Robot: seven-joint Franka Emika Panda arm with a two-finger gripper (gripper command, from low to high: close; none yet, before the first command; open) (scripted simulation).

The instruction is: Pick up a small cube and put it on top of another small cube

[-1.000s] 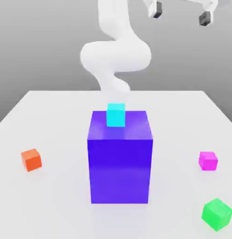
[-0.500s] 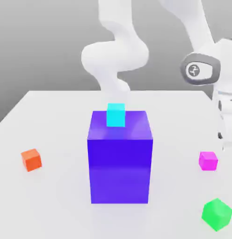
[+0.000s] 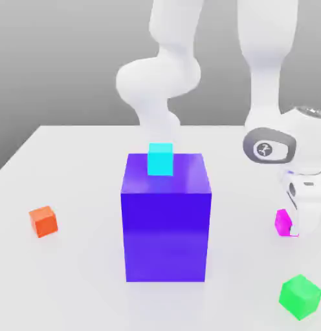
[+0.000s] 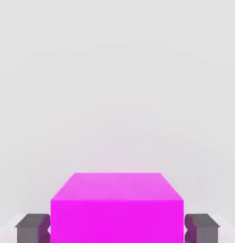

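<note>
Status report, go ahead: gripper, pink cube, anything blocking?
Gripper shut on the magenta cube, cube on the table. Cyan cube sits atop the big blue block. Nothing in the way.

Magenta-pink small cube, blue-violet block, cyan cube, orange cube, green cube, white counter, all plain.

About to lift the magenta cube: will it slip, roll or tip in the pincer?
The magenta cube looks rigid, with flat faces, so it likely won't roll. The pincer has a finger on each opposite side, so tipping seems unlikely. Its plain, smooth-looking faces might slip a little if the grip is light.
</note>
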